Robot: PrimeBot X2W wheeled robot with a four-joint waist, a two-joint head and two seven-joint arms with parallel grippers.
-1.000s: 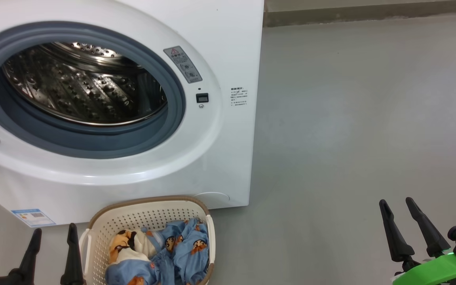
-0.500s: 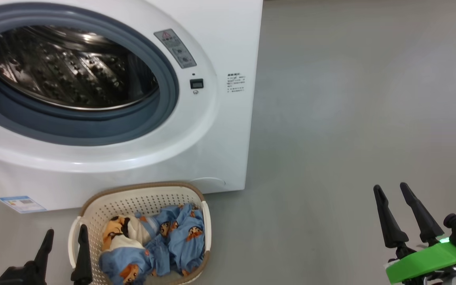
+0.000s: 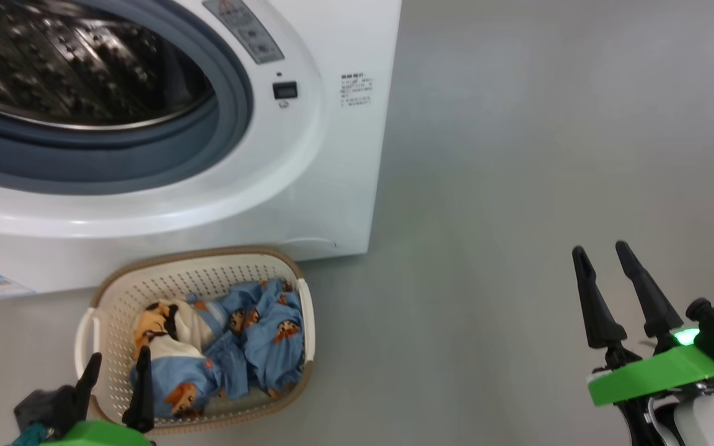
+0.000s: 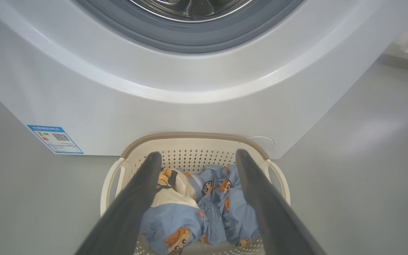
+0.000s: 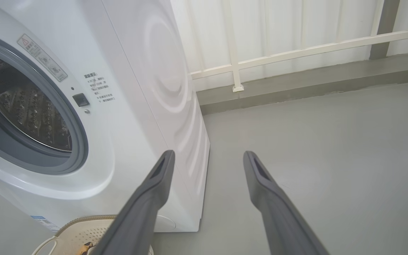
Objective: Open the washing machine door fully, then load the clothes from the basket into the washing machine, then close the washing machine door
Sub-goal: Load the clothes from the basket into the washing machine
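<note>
The washing machine (image 3: 307,186) fills the upper left of the head view, its steel drum (image 3: 78,68) uncovered inside the grey-blue seal; its door is out of view. On the floor against its front stands the cream basket (image 3: 100,291), holding the light blue clothes (image 3: 258,347) with cartoon figures. My left gripper (image 3: 118,359) is open over the basket's near left corner, and in the left wrist view its fingers (image 4: 143,191) frame the clothes (image 4: 221,209) from above the basket (image 4: 193,136). My right gripper (image 3: 600,251) is open and empty over bare floor, far right of the basket.
Grey floor (image 3: 518,186) stretches to the right of the machine. In the right wrist view a white railing (image 5: 296,49) and a low kerb run along the back behind the machine (image 5: 136,88). A blue label (image 4: 55,139) sits low on the machine's front.
The head camera has tilted down and the whole picture shifted up. My left gripper has moved right, from beside the basket's left side to over its near left corner. Both grippers stay open.
</note>
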